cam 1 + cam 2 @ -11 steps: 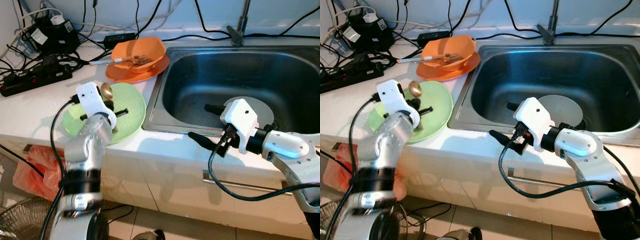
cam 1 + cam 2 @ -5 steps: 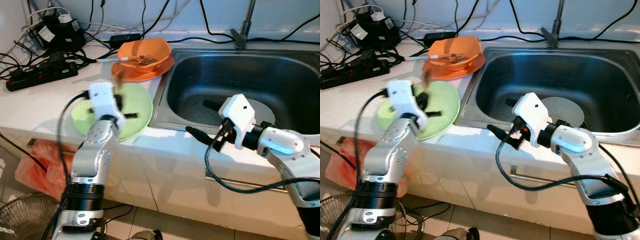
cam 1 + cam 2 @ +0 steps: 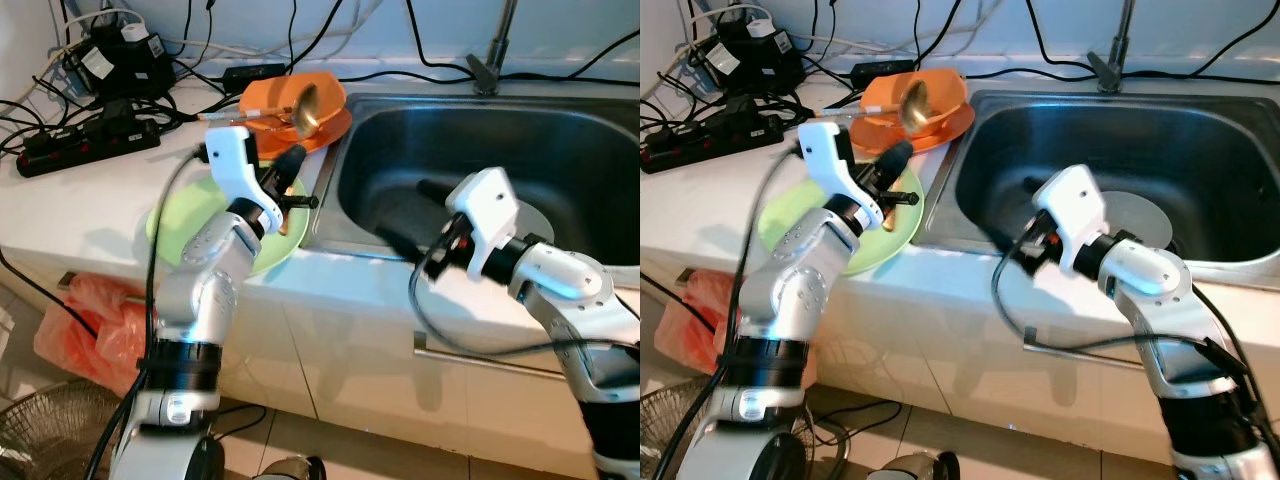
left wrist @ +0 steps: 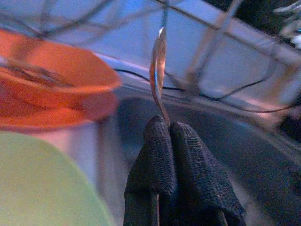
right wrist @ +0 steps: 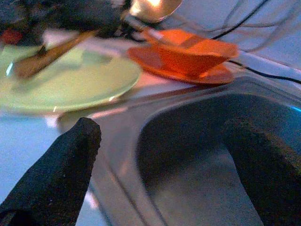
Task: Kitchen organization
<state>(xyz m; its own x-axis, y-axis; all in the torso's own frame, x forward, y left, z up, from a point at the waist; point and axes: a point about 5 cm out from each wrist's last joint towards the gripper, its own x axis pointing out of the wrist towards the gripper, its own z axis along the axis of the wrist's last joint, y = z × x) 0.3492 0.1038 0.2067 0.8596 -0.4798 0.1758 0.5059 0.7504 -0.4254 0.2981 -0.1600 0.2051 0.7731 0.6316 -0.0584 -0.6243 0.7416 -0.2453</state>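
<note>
Upper centre-left, the left gripper (image 3: 292,160) pinches a golden spoon (image 3: 305,103) above the green plate (image 3: 190,215), not yet in the sink (image 3: 480,150); right gripper (image 3: 410,215) spread, empty, at the sink's near rim.

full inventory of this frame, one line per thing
spoon: 1, gold bowl, held up by the left gripper above the counter.
green plate: 1, on the counter left of the sink.
orange bowl: 1, on an orange plate behind the green plate.
sink: 1, steel, with a grey disc at its bottom.
faucet: 1, behind the sink.
power strip: 1, black, far left among cables.
orange bag: 1, hanging from the cabinet handle.
left gripper: shut on spoon.
right gripper: open, over the sink's near edge.
</note>
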